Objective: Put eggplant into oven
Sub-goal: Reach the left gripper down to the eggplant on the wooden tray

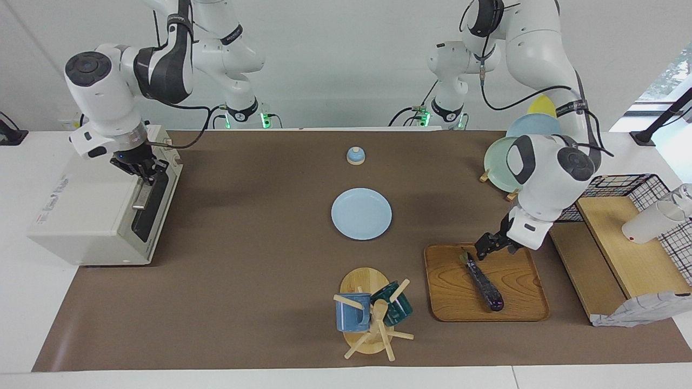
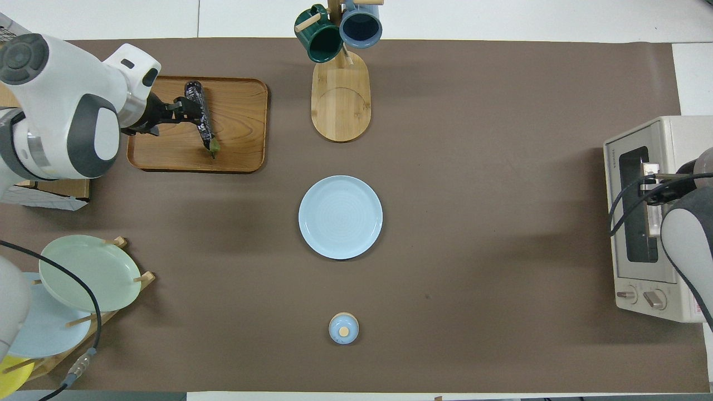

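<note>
We are pinching the oven's [image 1: 92, 210] metal bar handle [image 1: 141, 199] with the right jaws [image 1: 145, 174] pressed together, risking slipping off, while the left jaws [image 1: 485, 249], spread, are hovering over the middle of the glossy purple eggplant [image 1: 484, 282].

You see eggplant [image 1: 484, 282]: glossy dark purple skin, on wooden tray [image 1: 519, 302] with visible grain, smooth satin finish. Beside tray, mug tree [image 1: 363, 302]: pale wood; glazed mugs [image 1: 352, 312] on it. Table [image 1: 259, 227] under tray: matt brown paper-like cover. Oven [image 1: 86, 216]: matt off-white casing, dark glass door, metal bar handle. Plate [image 1: 361, 213]: smooth light-blue glaze.
</note>
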Available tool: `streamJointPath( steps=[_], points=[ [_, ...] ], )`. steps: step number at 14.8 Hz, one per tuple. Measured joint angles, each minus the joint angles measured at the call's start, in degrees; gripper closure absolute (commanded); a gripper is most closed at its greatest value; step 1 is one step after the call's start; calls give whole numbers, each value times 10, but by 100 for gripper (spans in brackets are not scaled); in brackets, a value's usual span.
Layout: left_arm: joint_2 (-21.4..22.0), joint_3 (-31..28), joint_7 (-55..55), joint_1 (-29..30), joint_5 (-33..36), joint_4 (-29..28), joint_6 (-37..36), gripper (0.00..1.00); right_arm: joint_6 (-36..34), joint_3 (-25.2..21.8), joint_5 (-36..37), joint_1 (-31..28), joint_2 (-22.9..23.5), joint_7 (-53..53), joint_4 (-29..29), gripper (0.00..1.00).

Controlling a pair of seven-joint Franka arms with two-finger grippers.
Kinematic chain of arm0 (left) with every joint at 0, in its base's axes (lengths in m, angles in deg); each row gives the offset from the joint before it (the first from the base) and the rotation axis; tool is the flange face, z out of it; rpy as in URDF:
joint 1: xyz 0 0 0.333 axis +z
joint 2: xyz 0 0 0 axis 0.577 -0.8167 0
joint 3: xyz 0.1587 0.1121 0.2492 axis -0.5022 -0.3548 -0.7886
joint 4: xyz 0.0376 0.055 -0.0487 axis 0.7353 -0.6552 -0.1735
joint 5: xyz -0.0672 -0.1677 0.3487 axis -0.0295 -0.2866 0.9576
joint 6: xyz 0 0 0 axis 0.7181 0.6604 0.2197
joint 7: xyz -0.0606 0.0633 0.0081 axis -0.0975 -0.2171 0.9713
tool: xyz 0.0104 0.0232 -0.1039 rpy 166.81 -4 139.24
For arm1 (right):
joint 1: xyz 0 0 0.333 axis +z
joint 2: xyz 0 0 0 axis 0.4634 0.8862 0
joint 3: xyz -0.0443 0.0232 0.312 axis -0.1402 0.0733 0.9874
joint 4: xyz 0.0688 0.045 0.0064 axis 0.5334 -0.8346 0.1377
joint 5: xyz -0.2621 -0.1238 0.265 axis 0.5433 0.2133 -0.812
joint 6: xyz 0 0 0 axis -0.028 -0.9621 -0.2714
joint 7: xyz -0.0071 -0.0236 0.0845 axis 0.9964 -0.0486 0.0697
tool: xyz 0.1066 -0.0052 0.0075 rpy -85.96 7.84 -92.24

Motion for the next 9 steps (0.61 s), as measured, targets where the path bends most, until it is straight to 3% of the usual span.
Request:
streamJointPath(
  steps=[4,6,9],
  points=[
    [-42,0,36,-15,1,1,69,9,3,0,0,-3,0,0,-6,100],
    [-46,-2,36,-15,18,0,72,9,4,1,0,-3,0,0,-7,100],
    [-47,-2,37,-15,62,-16,80,17,5,2,1,-2,-1,0,-9,100]
  ],
)
